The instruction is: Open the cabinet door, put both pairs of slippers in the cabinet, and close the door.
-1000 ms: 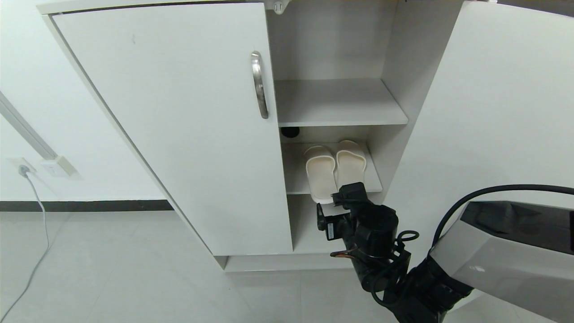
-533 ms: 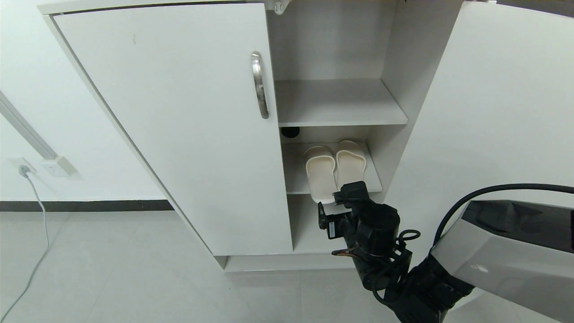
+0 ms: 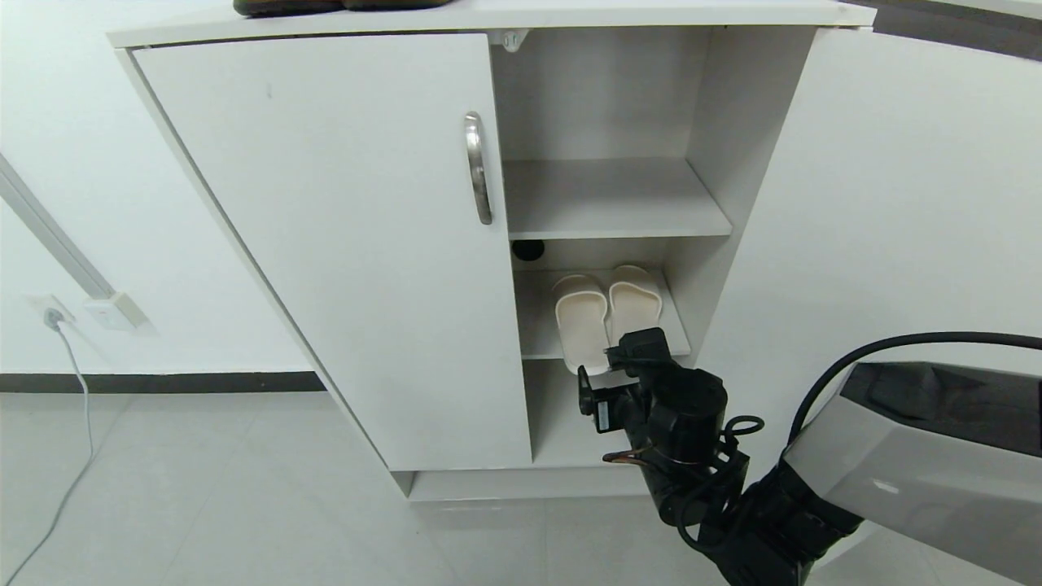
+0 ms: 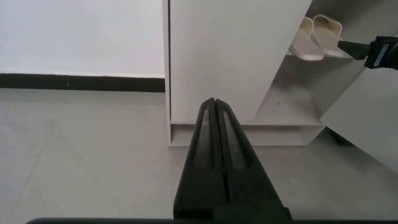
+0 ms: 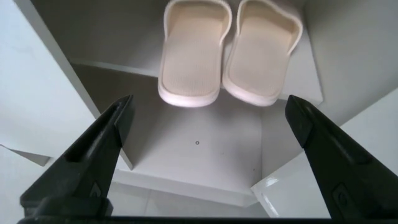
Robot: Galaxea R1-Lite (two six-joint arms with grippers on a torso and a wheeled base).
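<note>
As seen from the head, dark slippers atop cabinet; right fingers spread before cream slippers, left fingers together.

Cream slippers inside open cabinet

Two cream slippers, one cabinet, two doors

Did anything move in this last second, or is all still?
Only the head camera shifted, bringing the top of the cabinet into view. The cream slippers stay on their shelf, the right gripper stays open before them, and the right door stays open.
</note>
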